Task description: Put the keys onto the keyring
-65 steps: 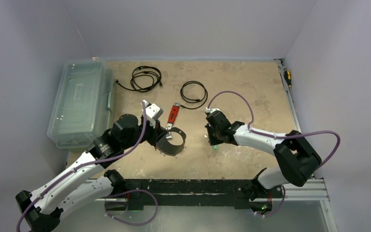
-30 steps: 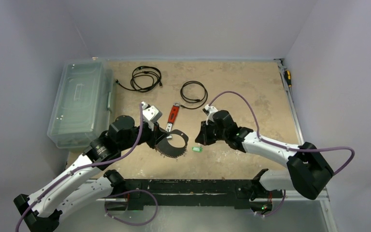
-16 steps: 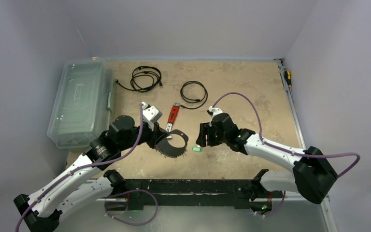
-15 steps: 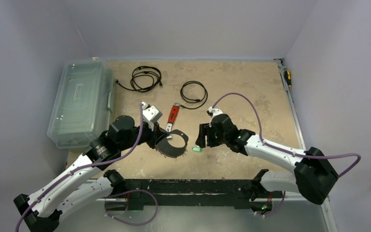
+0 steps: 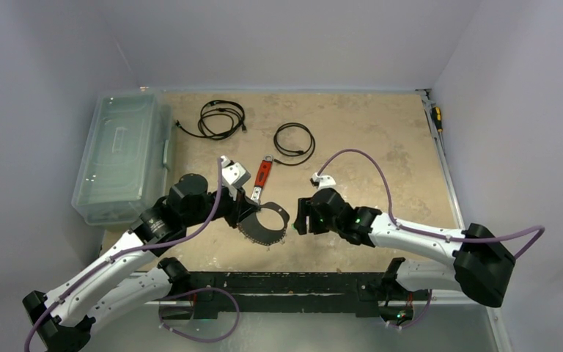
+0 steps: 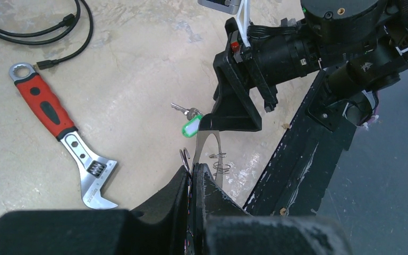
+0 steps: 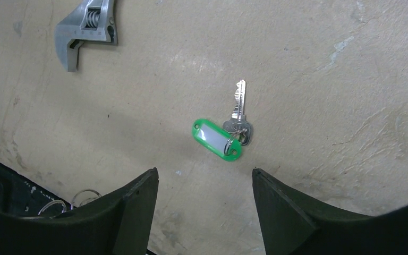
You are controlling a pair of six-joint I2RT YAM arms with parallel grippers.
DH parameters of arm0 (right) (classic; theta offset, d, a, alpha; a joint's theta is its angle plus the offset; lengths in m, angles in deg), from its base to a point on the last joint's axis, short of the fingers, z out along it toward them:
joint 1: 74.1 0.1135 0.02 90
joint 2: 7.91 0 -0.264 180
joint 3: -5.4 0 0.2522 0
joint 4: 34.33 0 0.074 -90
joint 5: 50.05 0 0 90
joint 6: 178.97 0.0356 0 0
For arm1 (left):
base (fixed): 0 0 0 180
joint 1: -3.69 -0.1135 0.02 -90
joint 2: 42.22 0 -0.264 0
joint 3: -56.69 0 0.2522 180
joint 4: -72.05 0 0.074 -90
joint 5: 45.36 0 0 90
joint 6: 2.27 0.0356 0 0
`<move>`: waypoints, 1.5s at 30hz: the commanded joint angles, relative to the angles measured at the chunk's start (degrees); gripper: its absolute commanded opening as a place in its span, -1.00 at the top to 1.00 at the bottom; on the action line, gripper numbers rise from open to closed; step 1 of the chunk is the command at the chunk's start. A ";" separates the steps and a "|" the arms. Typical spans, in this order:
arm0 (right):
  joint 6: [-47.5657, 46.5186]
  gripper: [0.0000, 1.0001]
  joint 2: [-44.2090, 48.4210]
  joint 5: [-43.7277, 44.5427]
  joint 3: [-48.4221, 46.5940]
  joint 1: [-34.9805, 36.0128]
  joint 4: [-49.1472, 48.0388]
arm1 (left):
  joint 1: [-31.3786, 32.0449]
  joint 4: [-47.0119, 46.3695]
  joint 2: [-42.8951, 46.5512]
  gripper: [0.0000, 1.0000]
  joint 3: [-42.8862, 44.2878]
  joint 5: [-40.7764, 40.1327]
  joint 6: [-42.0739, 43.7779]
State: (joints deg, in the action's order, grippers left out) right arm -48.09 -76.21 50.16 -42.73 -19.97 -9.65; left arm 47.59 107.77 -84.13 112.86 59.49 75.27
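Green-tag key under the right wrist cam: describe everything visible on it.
The green key is a small silvery metal key joined by a thin wire ring to an oval, bright green plastic tag with a white label window. It lies flat on the beige table, key and tag splayed in a V from the ring. Nothing touches it: the right gripper is open, its fingers apart on either side, short of it.

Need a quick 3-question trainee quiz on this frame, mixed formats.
1. True or false: the green-tagged key lies on the table, in no gripper.
2. The right gripper is: A open, B shut on the key, C shut empty.
3. Fill in: the left gripper is shut on the ___.
Key: 1 true; 2 A; 3 keyring.
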 commanded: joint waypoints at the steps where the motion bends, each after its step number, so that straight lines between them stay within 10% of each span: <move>1: 3.12 -0.30 -0.91 4.84 -0.78 1.98 -0.79 | -0.12 -2.28 0.67 1.00 1.81 2.61 1.08; 15: 4.64 -0.04 -3.98 9.31 -3.27 4.49 0.84 | -0.10 -5.20 3.35 1.00 0.60 15.44 2.08; 45: 5.00 0.45 -8.48 10.25 -2.42 5.29 -1.65 | -0.05 -5.07 3.58 1.00 0.68 15.02 2.09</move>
State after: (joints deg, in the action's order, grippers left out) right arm -43.89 -84.05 58.53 -43.82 -15.03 -9.48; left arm 47.59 106.11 -81.13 112.86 73.63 76.84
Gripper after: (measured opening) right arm 0.287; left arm 0.034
